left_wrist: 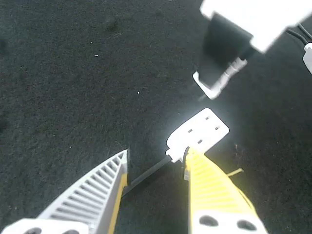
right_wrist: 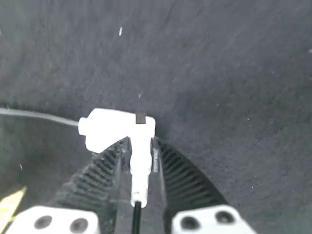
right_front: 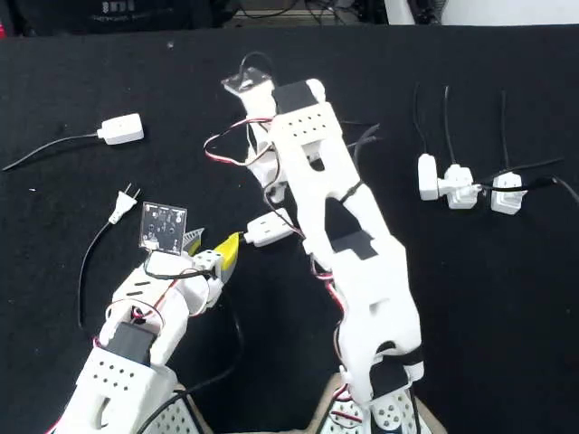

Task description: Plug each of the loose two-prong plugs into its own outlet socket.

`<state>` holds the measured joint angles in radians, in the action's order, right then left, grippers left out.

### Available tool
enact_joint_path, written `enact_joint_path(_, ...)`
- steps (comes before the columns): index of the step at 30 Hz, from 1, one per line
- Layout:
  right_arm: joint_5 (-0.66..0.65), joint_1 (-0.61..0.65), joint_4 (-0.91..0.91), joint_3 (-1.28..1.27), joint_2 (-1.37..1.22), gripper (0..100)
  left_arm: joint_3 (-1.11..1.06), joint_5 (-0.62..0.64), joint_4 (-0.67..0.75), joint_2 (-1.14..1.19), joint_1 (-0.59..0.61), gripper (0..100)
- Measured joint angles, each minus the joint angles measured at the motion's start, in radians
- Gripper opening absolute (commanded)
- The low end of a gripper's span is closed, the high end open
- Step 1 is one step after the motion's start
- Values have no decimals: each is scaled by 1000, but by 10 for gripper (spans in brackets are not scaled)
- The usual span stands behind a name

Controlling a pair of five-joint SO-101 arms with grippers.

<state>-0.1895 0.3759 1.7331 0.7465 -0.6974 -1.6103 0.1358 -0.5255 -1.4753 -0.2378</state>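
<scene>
On table [right_front: 72, 81], right gripper [right_wrist: 140, 144] clamping plug [right_wrist: 140, 168], left gripper [left_wrist: 156, 155] spread beside socket [left_wrist: 197, 131]

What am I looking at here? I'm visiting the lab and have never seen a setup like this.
These are two small white robot arms at a black table. One picture looks down from a fixed overhead camera; the other two come from cameras on each arm's wrist. The right hand is shut on a white two-prong plug, close to an outlet socket. The left hand is open, its yellow finger beside that socket. Also on the table: a loose plug, another socket with its cord, and a group of white connectors farther off.
</scene>
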Motion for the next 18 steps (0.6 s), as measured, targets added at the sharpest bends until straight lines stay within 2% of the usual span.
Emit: enact_joint_path(18, 15, 6, 0, -2, -110, 10, 0, 0, 0, 0, 0, 195)
